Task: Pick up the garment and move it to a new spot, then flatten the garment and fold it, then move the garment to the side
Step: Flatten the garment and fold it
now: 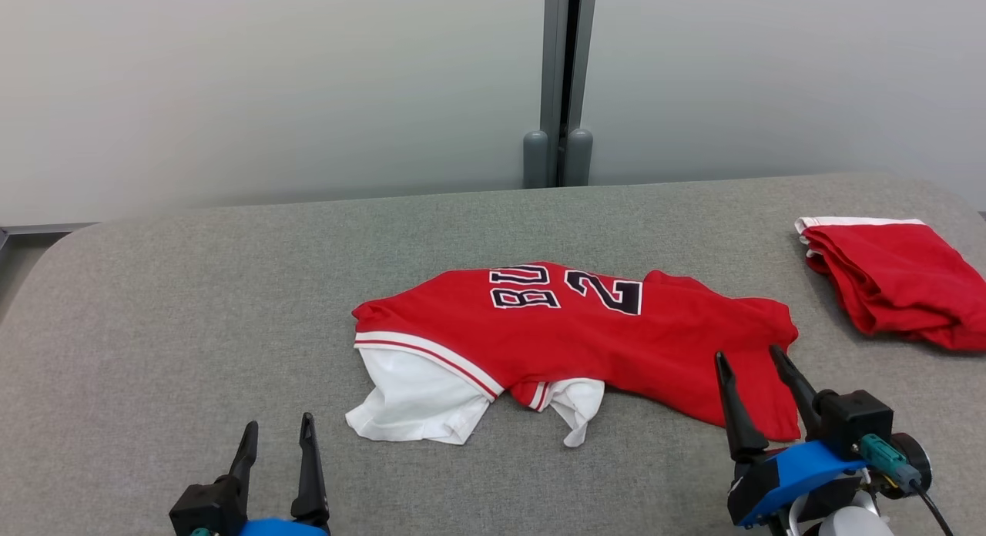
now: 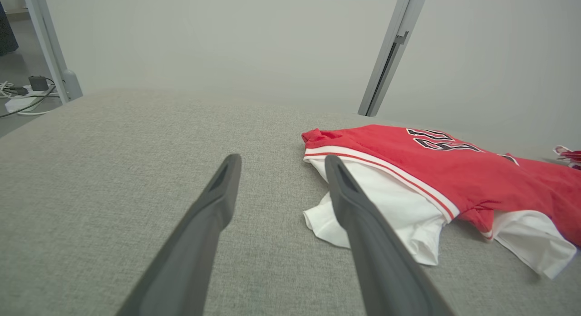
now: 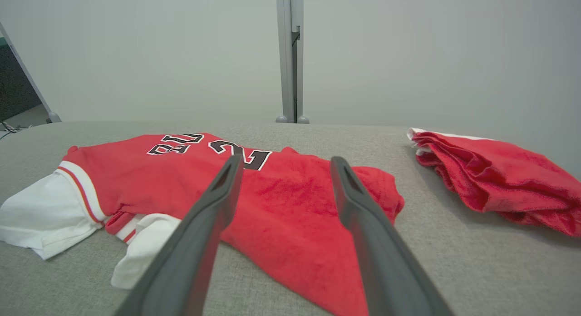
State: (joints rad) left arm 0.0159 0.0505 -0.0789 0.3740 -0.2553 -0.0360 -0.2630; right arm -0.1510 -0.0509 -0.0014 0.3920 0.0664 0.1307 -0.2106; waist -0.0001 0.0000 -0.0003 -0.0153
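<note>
jersey (image 1: 585, 343): mid-desk, crumpled, lettering up. White sleeves (image 1: 412, 401) are bunched at its near-left. The red body trails off to the right.
desk (image 1: 192, 305): grey fabric top. It looks grippy, so expect the cloth to drag rather than slide.
left tool (image 1: 280, 420): jaws wide, nothing in them. It hovers on your near left, apart from the jersey, with the sleeves ahead and to its right.
right tool (image 1: 747, 352): jaws wide, nothing between them. The tips sit over the jersey's near-right edge. They don't touch the cloth.
red pile (image 1: 893, 282): second garment, folded, far right, well apart from the jersey. Keep out of it.
step: my read is flatten. The jersey is down but not spread, and both tools are free.
how: use one edge per tool, left on the white sleeve corner and right on the near-right red corner. Come in low, pinch a single layer and lift only a little. Pull the two apart outward, then lay it down under light tension.
watch: one sleeve looks tucked under the red body. Free it before you tension, or you'll press a fold in.
risk: the right side looks doubled over, so it's easy to grab two layers there. Check the hem hangs single before you pull.
</note>
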